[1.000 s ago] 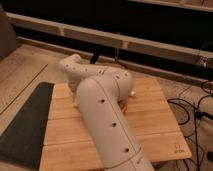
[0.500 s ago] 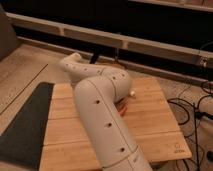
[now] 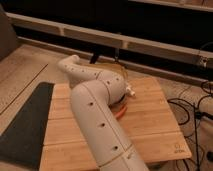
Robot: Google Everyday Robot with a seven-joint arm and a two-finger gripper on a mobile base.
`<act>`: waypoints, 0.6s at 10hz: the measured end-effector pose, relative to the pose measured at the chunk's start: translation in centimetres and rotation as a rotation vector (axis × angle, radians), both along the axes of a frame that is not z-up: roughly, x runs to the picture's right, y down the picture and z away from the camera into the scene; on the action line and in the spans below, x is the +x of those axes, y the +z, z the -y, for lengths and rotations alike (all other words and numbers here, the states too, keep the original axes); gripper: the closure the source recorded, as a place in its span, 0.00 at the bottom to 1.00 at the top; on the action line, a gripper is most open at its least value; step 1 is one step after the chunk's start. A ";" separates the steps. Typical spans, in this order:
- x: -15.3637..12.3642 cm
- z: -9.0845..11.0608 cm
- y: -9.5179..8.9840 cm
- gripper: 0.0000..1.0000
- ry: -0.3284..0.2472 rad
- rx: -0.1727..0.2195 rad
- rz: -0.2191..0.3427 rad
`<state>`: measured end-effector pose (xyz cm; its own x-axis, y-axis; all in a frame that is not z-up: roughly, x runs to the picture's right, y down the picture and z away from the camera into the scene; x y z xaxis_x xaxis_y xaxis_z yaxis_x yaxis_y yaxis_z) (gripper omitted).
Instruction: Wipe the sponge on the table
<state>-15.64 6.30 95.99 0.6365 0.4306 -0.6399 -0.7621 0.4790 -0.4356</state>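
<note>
Mostly hidden behind the bulky white robot arm (image 3: 100, 125): the dark gripper (image 3: 102, 61), low at the far edge of the light wooden slatted desk (image 3: 155, 125). Cannot tell whether spread or pressed together. Just beside it, partly covered, what looks like a yellowish tray or bowl; contact impossible to confirm. Peeking from under the arm mid-desk, an unidentifiable orange-red sliver (image 3: 120, 112). Left of the desk, a dark grey mat (image 3: 25, 125), cut off.

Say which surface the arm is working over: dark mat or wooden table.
The light wooden table, right of the dark mat; the gripper is near its far edge.
</note>
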 end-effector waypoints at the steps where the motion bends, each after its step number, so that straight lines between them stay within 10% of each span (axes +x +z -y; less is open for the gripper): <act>1: 0.0 0.4 0.2 0.57 0.002 0.008 0.000; 6: -2.1 2.8 -0.6 1.00 -0.019 0.087 0.025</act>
